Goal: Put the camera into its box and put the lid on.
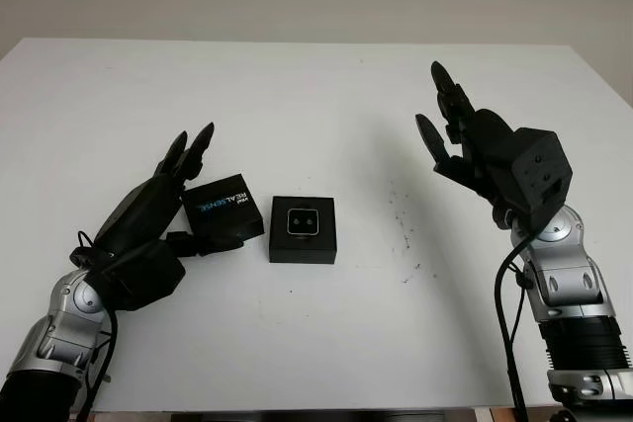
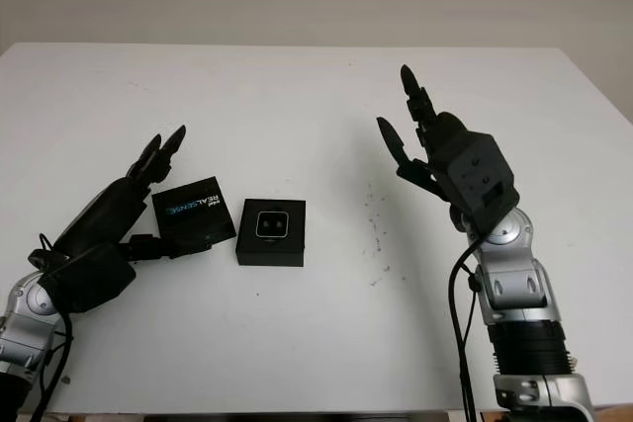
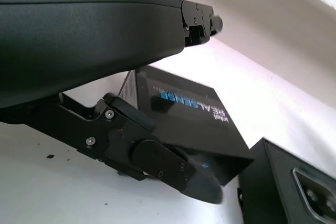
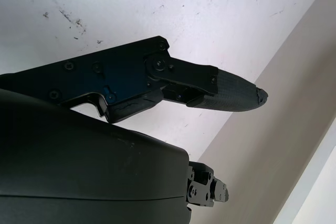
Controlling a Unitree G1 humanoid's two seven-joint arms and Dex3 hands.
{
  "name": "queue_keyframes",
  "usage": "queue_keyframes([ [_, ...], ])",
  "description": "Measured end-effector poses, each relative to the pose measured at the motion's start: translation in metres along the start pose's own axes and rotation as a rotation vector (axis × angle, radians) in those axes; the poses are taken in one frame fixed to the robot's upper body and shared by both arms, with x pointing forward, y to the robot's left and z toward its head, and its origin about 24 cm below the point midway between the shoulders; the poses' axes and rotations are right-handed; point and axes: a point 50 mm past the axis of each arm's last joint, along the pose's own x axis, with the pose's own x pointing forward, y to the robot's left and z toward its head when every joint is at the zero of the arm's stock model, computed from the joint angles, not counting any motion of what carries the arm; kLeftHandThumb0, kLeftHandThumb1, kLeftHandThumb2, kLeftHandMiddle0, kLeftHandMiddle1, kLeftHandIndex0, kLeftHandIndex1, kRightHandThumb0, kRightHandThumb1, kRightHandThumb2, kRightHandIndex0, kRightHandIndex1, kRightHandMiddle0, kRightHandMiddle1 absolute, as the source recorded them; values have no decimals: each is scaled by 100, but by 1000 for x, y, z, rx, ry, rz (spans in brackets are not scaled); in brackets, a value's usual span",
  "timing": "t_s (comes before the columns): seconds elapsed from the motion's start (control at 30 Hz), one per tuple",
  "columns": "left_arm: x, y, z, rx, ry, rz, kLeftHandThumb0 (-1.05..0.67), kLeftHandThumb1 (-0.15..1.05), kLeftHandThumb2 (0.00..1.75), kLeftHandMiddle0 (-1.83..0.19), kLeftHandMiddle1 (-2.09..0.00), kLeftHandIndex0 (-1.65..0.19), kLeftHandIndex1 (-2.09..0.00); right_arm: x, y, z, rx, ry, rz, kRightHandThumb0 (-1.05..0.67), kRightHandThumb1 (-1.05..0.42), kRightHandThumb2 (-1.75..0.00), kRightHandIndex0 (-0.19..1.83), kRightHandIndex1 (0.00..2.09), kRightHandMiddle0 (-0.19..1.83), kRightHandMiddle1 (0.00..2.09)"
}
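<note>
On the left side of the white table [image 1: 326,86], the left hand [image 1: 163,207] is reaching around the lid [image 1: 223,207] (the deep black piece with the blue and white lettering), with two fingers going along its far-left edge and the thumb [image 3: 173,166] lying at its near edge; whether the fingers are already pressing on it I cannot tell, but the lid is tilted up off the table, propped on the hand. Just to the right of the lid, the box [image 1: 303,229] is standing open, and the camera [image 1: 302,222] is lying inside it with its lenses facing up. Further right, well apart from both, the right hand [image 1: 465,140] is hovering above the table, open and holding nothing. I think the danger is in the lid: a deep piece taken only by its edges may be slipping or tilting, then landing crooked and pushing the box aside.
</note>
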Motion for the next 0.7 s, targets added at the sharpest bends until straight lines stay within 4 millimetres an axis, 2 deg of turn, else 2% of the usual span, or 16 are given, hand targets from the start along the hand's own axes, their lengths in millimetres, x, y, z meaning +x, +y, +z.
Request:
queue_keyframes([
  [0.43, -3, 7, 4, 93, -23, -181, -51, 79, 5, -21, -6, -19, -10, -1, -2, 2, 3, 10, -21, -70, -105, -63, -13, 6, -13, 6],
  [0.57, -2, 7, 4, 88, -17, -183, -43, 78, 5, -24, -7, -22, -11, -1, -2, 2, 2, 10, -20, -67, -105, -63, -13, 6, -13, 6],
  [0.7, 4, 6, 0, 54, -5, -161, -35, 84, 7, -33, -9, -29, -13, -3, -1, -1, 3, 18, -12, -64, -105, -63, -12, 6, -13, 5],
])
